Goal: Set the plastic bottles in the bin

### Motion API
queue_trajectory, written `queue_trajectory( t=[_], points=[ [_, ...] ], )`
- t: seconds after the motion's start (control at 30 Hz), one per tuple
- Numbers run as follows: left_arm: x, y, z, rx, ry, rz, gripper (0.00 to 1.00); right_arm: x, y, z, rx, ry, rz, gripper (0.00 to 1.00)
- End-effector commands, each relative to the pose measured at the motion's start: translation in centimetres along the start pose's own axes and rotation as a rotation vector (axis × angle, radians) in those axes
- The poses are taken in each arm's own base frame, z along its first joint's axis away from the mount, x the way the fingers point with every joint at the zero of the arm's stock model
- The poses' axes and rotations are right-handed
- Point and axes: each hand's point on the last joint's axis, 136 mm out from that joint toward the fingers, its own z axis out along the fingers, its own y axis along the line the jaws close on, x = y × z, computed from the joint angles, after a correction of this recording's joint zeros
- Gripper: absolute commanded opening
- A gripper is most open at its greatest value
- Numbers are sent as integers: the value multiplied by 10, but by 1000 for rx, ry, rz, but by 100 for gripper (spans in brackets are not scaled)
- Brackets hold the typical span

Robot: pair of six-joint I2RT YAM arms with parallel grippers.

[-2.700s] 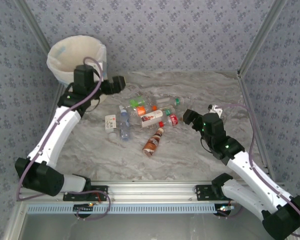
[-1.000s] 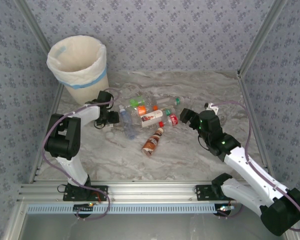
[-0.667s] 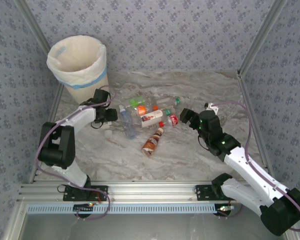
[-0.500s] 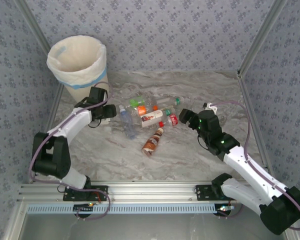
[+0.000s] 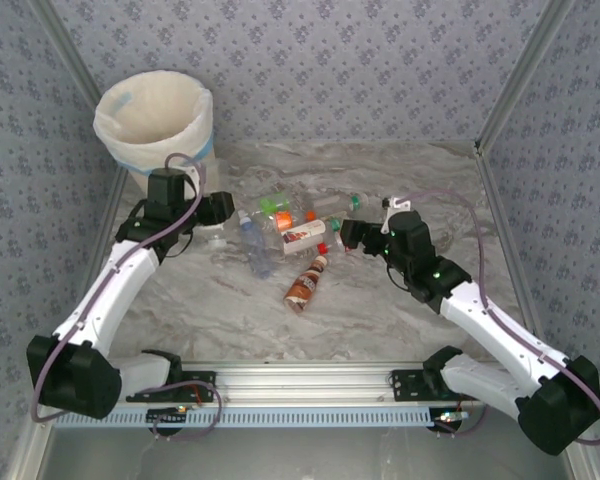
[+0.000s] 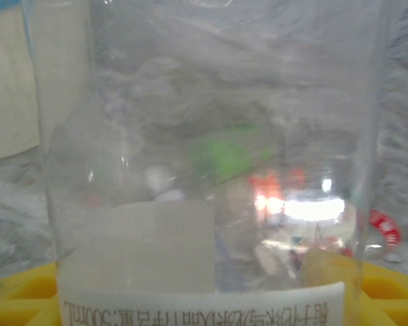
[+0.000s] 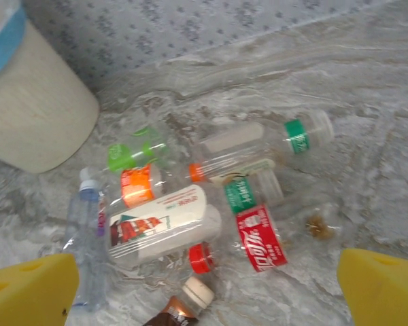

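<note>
the bin (image 5: 155, 120) is cream with a light blue band and a white liner. the bench (image 5: 380, 320) is grey-white marble, and the walls (image 5: 360, 60) are grey-blue with a small floral print. the plastic bottles (image 7: 164, 224) show a lime green cap (image 7: 122, 156), an orange label (image 7: 136, 187), a red label (image 7: 262, 238) and a green label (image 7: 297, 136). the brown bottle (image 5: 306, 283) has a cream cap. the clear bottle (image 6: 204, 136) has a white label with dark print.

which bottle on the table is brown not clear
The brown bottle with a pale cap, lying apart from the other bottles, which are mostly clear.
</note>
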Motion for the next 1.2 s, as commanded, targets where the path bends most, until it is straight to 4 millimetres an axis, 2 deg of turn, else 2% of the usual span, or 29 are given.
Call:
queue_trajectory(
  t=[0.0,0.13,0.2,0.37,0.47,0.63,0.73,0.87,1.07,1.17],
  points=[
    [-46,-44,-33,177,-146,31,0,-13,30,-3,-96,-31,-107,100],
    [-76,-60,-55,221,-243,61,0,-10,53,-3,-157,-30,-194,100],
    [-96,-63,-66,200,-301,72,0,-8,64,-4,-180,-26,-239,100],
    [-149,-32,-85,-39,-454,-16,0,-6,81,-3,-210,-25,-303,100],
    [-182,-22,-91,-136,-536,-4,0,-7,89,-3,-222,-23,-325,100],
    [-227,6,-88,-300,-575,1,0,-7,97,-6,-225,-27,-349,100],
    [-250,21,-82,-311,-549,2,0,-6,98,-8,-218,-29,-358,100],
    [-268,33,-70,-281,-461,34,3,-5,96,-10,-207,-28,-363,100],
    [-270,64,-51,-432,-327,167,4,-6,95,-12,-199,-33,-365,100],
    [-274,85,-39,-483,-305,193,11,-7,95,-13,-193,-35,-368,100]
  ],
)
